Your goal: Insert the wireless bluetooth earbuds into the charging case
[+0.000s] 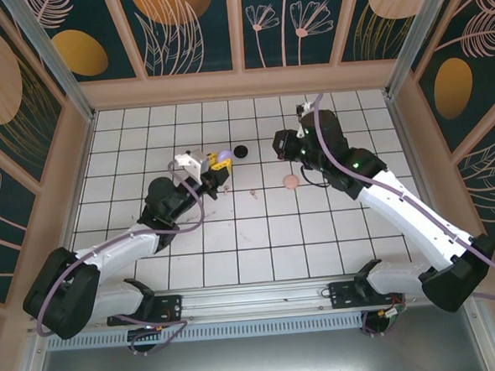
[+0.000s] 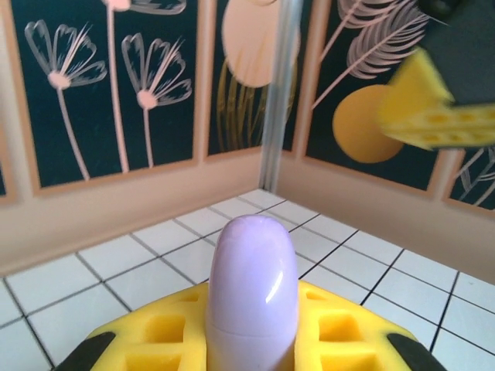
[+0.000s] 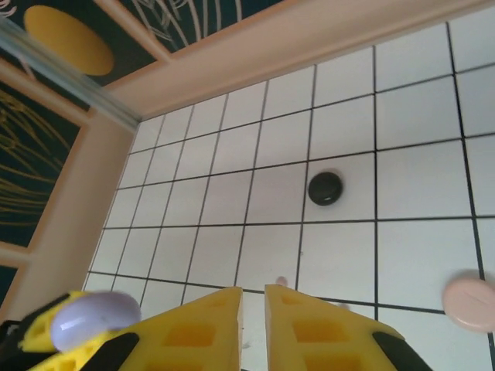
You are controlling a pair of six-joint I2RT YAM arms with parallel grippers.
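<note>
"While the left tool (image 2: 251, 340) is clamped on the lavender charging case (image 2: 251, 286), where does the bud lie?"

"One pink earbud (image 3: 282, 280) sits on the white tiled bench (image 3: 418, 193). In the right wrist view it is just past the tips of the right tool (image 3: 254, 292), in line with the gap between them, and no finger touches it."

"Is that tool closed?"

"Its jaws stand a narrow slit apart with nothing between them."

"And the case?"

"It is pinched between the left tool's yellow fingers (image 2: 155, 336), rounded end poking out past them, off the bench. It hangs just beside the right tool."

"Anything else close by?"

"A black disc (image 3: 325, 188) lies farther out, and a pink disc (image 3: 470, 301) off to the right. Both are apart from the bud. From above, the bud lies between the two arms, near the left tool."
</note>
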